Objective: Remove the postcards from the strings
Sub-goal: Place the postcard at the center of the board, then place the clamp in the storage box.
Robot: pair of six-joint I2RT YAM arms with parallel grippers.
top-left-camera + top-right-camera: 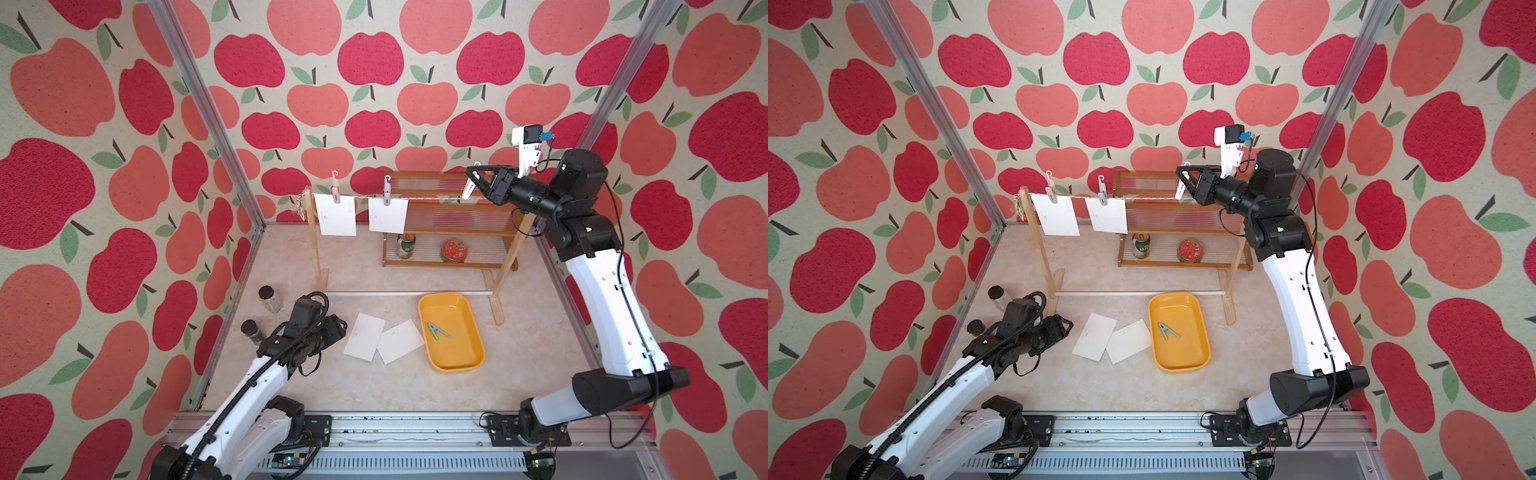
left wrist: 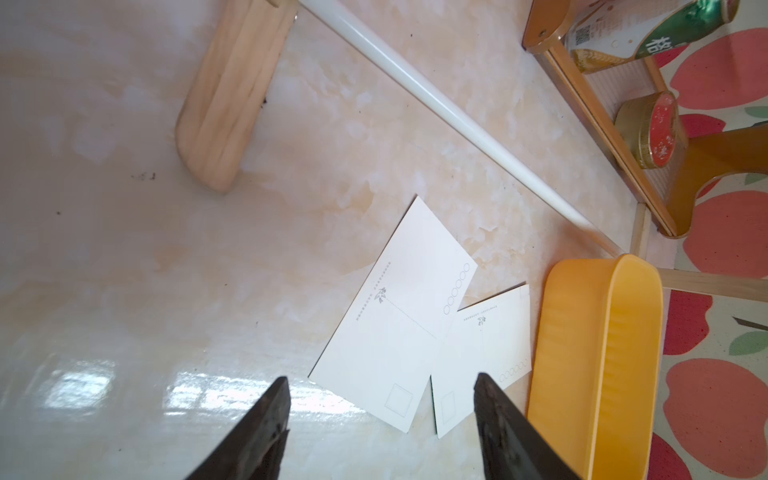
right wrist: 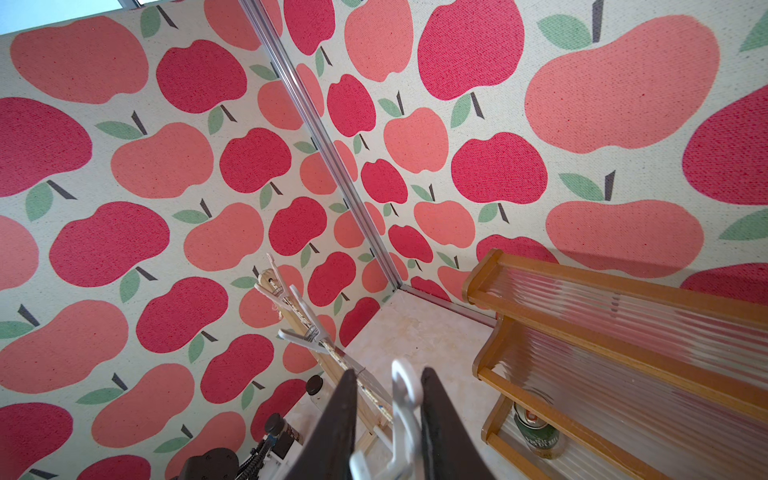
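Two postcards are pegged to the string at the far left; two more lie on the table beside the tray. A white peg is pinched between the nearly closed right fingers at the string. If it is pulled while caught, the rack could be tipped. The left fingers are spread wide and empty, so an unpegged postcard could drop uncaught.

The white rectangular paper postcards look matt and smooth, the beige marbled tabletop glossy, the oblong yellow plastic tray shiny, the pale wooden stand foot unvarnished, the white hooked plastic clothespin smooth, and the apple-print cloth walls coarsely woven.
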